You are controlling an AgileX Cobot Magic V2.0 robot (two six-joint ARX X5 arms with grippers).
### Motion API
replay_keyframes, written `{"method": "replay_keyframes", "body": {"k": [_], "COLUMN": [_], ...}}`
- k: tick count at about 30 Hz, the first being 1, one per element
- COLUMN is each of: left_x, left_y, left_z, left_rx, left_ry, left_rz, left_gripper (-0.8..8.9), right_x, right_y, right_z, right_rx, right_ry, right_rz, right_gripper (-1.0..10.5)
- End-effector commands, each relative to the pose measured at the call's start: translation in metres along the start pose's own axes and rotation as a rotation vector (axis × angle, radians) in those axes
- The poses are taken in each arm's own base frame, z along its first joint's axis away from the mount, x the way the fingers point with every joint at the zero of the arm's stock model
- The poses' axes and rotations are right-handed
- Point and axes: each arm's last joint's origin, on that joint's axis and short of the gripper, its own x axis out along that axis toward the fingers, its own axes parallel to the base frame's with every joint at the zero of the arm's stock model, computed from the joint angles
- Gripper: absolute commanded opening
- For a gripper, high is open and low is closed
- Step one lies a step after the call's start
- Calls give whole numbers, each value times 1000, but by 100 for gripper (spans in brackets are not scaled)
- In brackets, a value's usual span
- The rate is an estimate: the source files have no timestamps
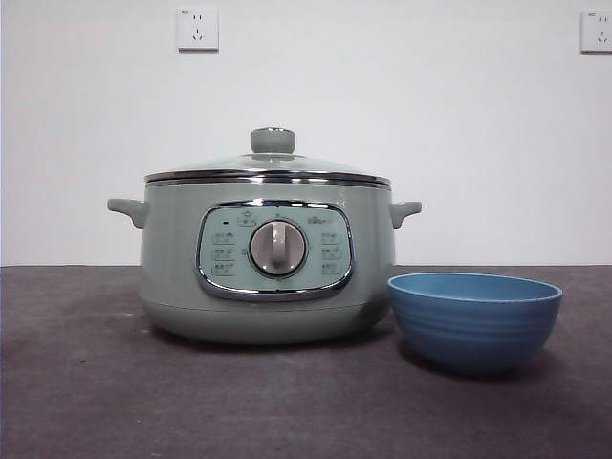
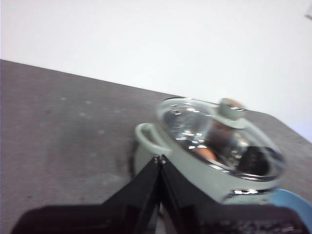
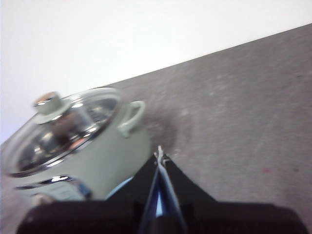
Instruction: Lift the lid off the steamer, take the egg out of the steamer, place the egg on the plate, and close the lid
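Note:
The sage-green steamer (image 1: 258, 268) stands on the dark table with the glass lid (image 1: 268, 167) seated on it, knob (image 1: 273, 141) on top. The blue plate, a ribbed bowl (image 1: 474, 318), stands empty right of the steamer. The egg (image 2: 204, 152) shows as an orange-brown shape through the lid in the left wrist view. My left gripper (image 2: 160, 158) is shut and empty, above the table beside the steamer's handle (image 2: 146, 136). My right gripper (image 3: 159, 155) is shut and empty, near the steamer's other handle (image 3: 130, 117). Neither arm shows in the front view.
A white wall with two power sockets (image 1: 197, 29) stands behind the table. The dark table (image 1: 96, 382) stretches in front of and to both sides of the steamer and bowl.

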Motion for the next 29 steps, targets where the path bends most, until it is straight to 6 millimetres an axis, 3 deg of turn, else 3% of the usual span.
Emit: {"method": "replay_keyframes", "body": {"k": [1,7,16,24,29], "left_x": [-5,-9,2,7,8], "left_y": [-8,-23,-36,-43,-45], "left_z": [16,46,86,108,112], "left_rx": [8,53,86,116,114], "left_ry": [22,127,290,397,404], "left_rz": [-40,-110,-251,-294,-303], "left_gripper": [-7,-7,-7,-7,8], "right_x": [-1,2,7,9,12], "right_y": [9,26,46,54,54], "right_z": [22,65,117,127,126], "right_rx": [-27,-114,-243,-273,-270], "right_ry": [29,168,382,500,511], "right_rz": [49,151,260,301,300], "right_gripper": [-12,-11,-11,-10,60]}}
